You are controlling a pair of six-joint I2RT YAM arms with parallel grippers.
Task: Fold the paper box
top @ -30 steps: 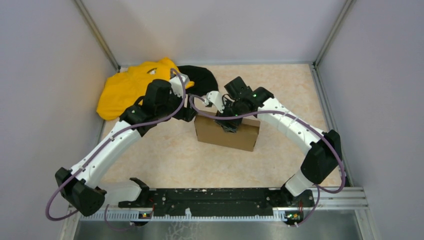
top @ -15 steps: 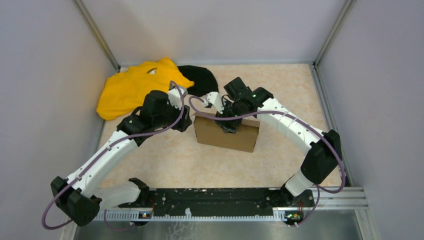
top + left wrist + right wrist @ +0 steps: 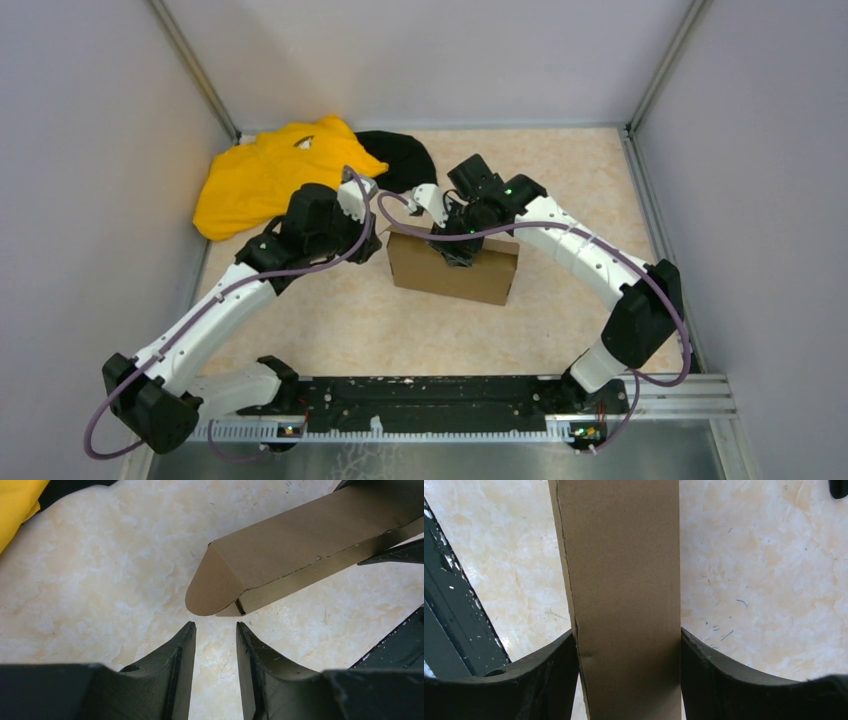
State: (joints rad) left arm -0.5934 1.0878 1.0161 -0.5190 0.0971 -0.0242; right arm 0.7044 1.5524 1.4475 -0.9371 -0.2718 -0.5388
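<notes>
Nearby, paper box (image 3: 455, 272), yellow cloth (image 3: 255, 175), black cloth (image 3: 402, 158)

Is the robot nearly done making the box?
Nearly, it seems. Done: the paper box already has a box shape and is not a flat sheet. In hand: the right gripper clamps the box across its width, and the left gripper, open and empty, points at the box's end. Left: a rounded flap there sticks out, seemingly untucked, so it probably needs pushing in.
</notes>
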